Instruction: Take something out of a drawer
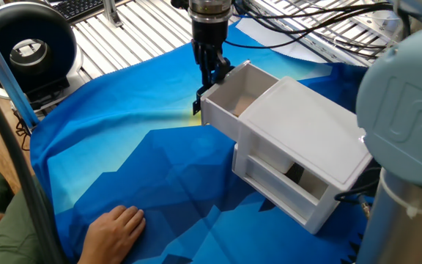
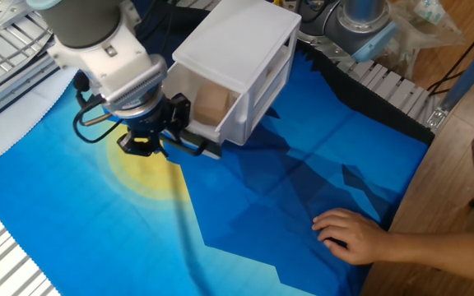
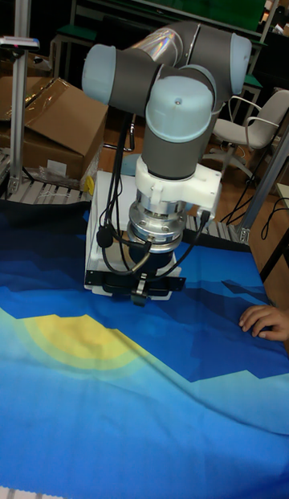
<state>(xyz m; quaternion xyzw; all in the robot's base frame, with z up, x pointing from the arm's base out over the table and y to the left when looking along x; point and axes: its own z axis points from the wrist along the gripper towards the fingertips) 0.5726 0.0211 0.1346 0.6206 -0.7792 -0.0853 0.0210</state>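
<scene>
The white two-drawer box [image 1: 310, 139] stands on the blue cloth. Its upper drawer [image 1: 234, 94] with the black bar handle [image 2: 189, 148] is pulled partly out. A tan wooden cube [image 2: 211, 105] sits inside that drawer, seen through its open top. My gripper [image 2: 149, 141] points down at the drawer's front and is shut on the handle. In the tall fixed view the gripper [image 3: 141, 293] hangs in front of the drawer front [image 3: 103, 279], and the arm hides the cube.
The lower drawer [image 1: 290, 178] with a dark cut-out stays closed. A person's hand [image 1: 115, 228] rests on the blue and yellow cloth [image 2: 146, 214] near its front edge. A black round device [image 1: 26, 45] stands at the far left, and metal grating [image 1: 134, 31] lies behind.
</scene>
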